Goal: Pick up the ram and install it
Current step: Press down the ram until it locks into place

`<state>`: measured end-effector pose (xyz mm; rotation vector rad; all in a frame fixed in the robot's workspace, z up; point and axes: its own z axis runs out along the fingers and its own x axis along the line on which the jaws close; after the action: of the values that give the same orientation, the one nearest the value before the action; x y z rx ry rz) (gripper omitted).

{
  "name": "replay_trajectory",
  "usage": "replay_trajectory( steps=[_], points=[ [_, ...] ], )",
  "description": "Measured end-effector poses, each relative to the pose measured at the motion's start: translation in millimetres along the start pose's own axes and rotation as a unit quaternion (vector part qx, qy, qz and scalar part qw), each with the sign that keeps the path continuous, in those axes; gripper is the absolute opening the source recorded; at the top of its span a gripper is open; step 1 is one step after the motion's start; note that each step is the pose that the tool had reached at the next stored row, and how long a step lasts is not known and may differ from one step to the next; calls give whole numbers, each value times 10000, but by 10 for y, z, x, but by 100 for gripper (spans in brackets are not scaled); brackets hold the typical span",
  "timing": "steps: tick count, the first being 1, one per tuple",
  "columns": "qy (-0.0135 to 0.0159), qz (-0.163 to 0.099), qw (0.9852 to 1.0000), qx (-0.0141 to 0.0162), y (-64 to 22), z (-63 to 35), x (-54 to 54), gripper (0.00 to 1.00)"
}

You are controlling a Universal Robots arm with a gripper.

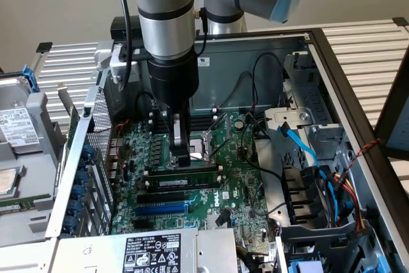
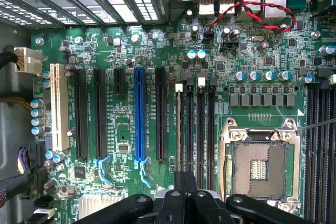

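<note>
Fingers of the claw (image 1: 183, 158) are clenched together with nothing between them, and their tips bear down on, or sit just above, the top edge of the ram (image 1: 185, 182); which of the 2 cannot be told. The ram lies lengthwise in a memory slot just in front of the empty CPU socket (image 1: 206, 143), its small white label facing the exterior camera. In the wrist view the claw (image 2: 185, 195) points straight down at the green motherboard (image 2: 126, 51), with the ram (image 2: 179, 127) seen edge-on as a thin stick standing in 1 of the long slots beside the socket (image 2: 258, 167).

By my judgement the step in hand is the seating press, not the pick. To do it well, the push should go straight down along the slot, with the closed tips centred on the stick's edge so they cannot slide off toward the socket pins. Pressing at only 1 point may tip the stick, so both ends need to sink evenly until the white end clips close. Whether the clips have latched cannot be read here.

The blue slot (image 1: 163, 209) and the black slots near it stand empty, well apart from the work.
</note>
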<state>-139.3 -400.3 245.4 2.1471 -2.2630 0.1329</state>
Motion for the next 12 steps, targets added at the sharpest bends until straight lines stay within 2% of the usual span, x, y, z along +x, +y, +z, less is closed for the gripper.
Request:
replay_trajectory(
  steps=[12],
  points=[
    [6,0,10000,1,-1,-28,-4,11]
  ],
)
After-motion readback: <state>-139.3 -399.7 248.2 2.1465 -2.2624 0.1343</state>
